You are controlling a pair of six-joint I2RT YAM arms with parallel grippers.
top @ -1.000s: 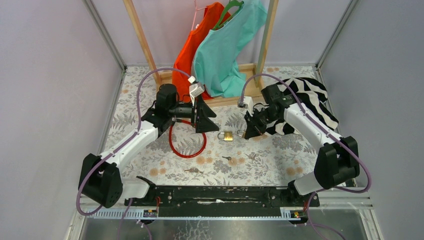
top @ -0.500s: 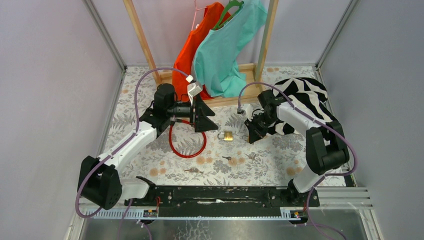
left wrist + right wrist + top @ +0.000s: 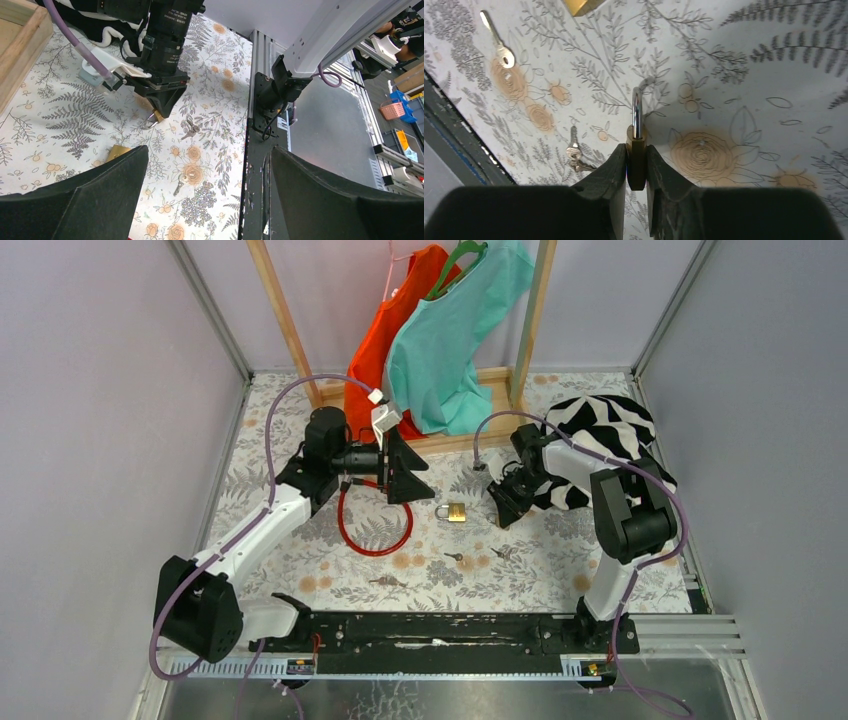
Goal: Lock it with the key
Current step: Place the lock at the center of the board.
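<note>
The right claw (image 3: 636, 151) is closed narrowly on the body of a small brass padlock (image 3: 636, 167), whose shackle (image 3: 637, 112) points away from it, low over the floral desk (image 3: 744, 70). A second padlock (image 3: 455, 512) lies just beside it, between the arms. The left claw (image 3: 207, 155) hangs spread wide, gripping nothing. A key (image 3: 498, 44) lies loose on the desk, apart from both claws.

Brass padlock (image 3: 636, 167) w/ glossy steel shackle (image 3: 637, 112), matt black plastic jaws, smooth floral-print table cover (image 3: 749, 75).
</note>
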